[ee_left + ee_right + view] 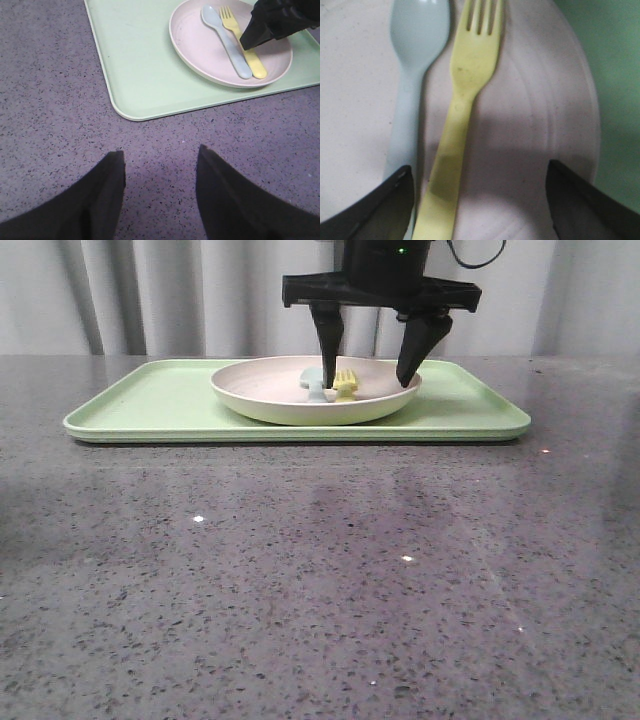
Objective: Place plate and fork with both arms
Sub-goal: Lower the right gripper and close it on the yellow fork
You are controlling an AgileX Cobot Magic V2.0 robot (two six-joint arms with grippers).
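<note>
The pinkish-beige plate (262, 403) rests on the light-green tray (150, 400). In it lies the pale-yellow fork (345, 386), close beside a pale blue spoon (314, 378). My right gripper (366, 383) hangs open just over the plate. Its jaws straddle the fork's handle (452, 165), one finger over the spoon's handle and the other near the plate's rim (580, 100). Nothing is gripped. My left gripper (160, 152) stands open over bare table near a corner of the tray (135, 75), well away from the plate (195, 50). The left gripper is out of the front view.
The spoon (415, 45) lies parallel to the fork (252, 60), almost touching it. Grey speckled tabletop (320, 580) stretches in front of the tray. A grey curtain (150, 290) hangs behind.
</note>
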